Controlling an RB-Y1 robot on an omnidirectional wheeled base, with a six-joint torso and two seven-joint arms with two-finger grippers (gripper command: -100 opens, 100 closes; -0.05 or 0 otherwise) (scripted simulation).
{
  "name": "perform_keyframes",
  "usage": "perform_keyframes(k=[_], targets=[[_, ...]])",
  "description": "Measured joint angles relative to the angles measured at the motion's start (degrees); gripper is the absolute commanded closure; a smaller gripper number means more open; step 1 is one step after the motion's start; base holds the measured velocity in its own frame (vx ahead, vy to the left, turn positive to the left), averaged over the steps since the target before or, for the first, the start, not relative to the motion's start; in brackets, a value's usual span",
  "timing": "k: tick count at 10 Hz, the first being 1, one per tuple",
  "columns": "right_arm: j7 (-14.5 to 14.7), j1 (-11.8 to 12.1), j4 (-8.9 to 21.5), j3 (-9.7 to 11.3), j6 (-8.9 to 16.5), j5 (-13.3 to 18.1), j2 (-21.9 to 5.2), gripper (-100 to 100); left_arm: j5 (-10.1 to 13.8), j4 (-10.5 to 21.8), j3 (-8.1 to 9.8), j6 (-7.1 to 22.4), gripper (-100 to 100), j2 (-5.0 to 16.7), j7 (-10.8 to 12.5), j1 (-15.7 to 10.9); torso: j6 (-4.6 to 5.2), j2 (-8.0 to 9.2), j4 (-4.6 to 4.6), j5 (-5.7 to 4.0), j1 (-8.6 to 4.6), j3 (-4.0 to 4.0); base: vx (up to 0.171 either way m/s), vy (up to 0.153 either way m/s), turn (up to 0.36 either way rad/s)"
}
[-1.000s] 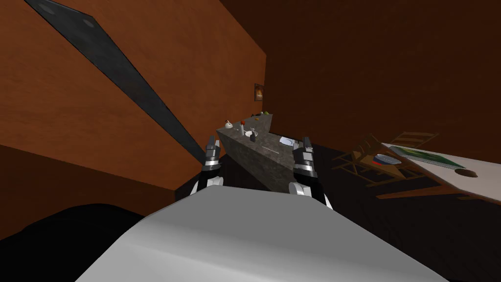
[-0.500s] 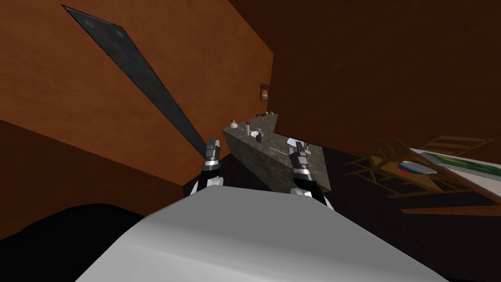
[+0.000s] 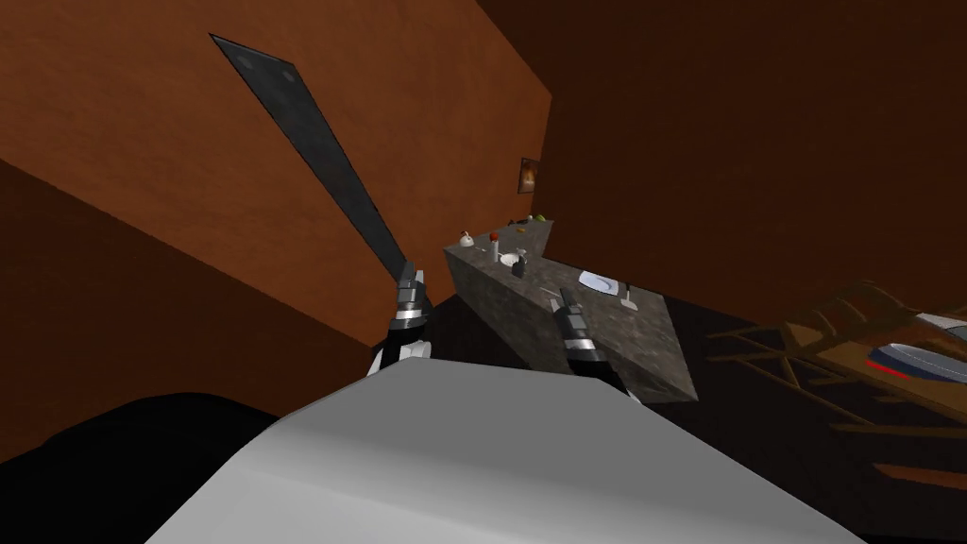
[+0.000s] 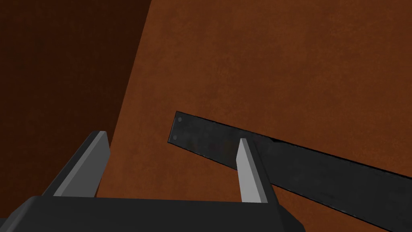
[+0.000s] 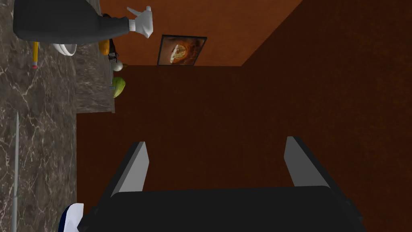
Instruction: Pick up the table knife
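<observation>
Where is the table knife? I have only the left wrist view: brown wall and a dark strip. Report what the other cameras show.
Observer: The table knife lies flat on the grey marble counter; the right wrist view shows it.
Operator: Give me the right gripper's state.
Observer: The right gripper is open and empty. The knife lies off to one side of it, not between its fingers.
Operator: Name what lies near the knife.
Observer: A white plate sits on the counter, close to the right gripper.
</observation>
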Motion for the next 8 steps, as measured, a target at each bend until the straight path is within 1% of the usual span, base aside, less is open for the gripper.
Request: perform_keyframes(k=[1, 2, 3, 4, 5, 6, 7, 8], targets=[[-0.4, 1.1, 1.4, 1.0, -0.1, -1.0, -2.3, -100, 0.0, 0.0, 0.0, 0.0, 0, 0.0, 0.0, 0.0, 0.0, -0.15, -0.02, 0.04, 0.18, -0.08, 0.052, 0.204, 0.075], [-0.3, 1.6, 2.2, 1.9, -0.3, -1.2, -3.6, -100, 0.0, 0.0, 0.01, 0.0, 0, 0.0, 0.0, 0.0, 0.03, -0.09, -0.02, 0.02, 0.03, -0.06, 0.031, 0.219, 0.231], [-0.3, 3.2, 2.3, 3.0, -0.2, -1.8, -5.6, -100, 0.0, 0.0, 0.0, 0.0, 0, 0.0, 0.0, 0.0, 0.0, -0.03, 0.0, 0.02, 0.06, -0.02, 0.059, 0.254, 0.311], [-0.2, 5.5, 3.1, 4.8, -0.8, -2.3, -7.5, -100, 0.0, 0.0, 0.0, 0.0, 0, 0.0, 0.0, 0.0, 0.01, -0.06, -0.01, 0.04, 0.17, -0.03, 0.051, 0.16, 0.073], [-0.2, 6.0, 3.6, 5.4, -0.7, -2.7, -9.2, -100, 0.0, 0.0, 0.01, 0.0, 0, 0.0, 0.0, 0.0, 0.04, -0.03, 0.0, 0.0, -0.12, -0.02, 0.094, 0.156, 0.204], [0.0, 6.7, 4.6, 6.8, -0.5, -3.1, -10.5, -100, 0.0, 0.0, 0.01, 0.0, 0, 0.0, 0.0, 0.0, 0.01, -0.15, -0.02, -0.03, -0.16, -0.08, 0.062, 0.137, 0.101], [0.0, 7.4, 5.2, 7.5, -0.7, -3.3, -11.8, -100, 0.0, 0.0, 0.01, 0.0, 0, 0.0, 0.0, 0.0, 0.04, -0.06, -0.02, -0.03, -0.25, -0.04, 0.027, 0.15, 0.205], [0.1, 8.6, 6.0, 8.7, -0.9, -3.7, -13.3, -100, 0.0, 0.0, 0.01, 0.0, 0, 0.0, 0.0, 0.0, 0.02, 0.04, 0.01, -0.03, -0.21, 0.02, 0.033, 0.129, 0.096]])
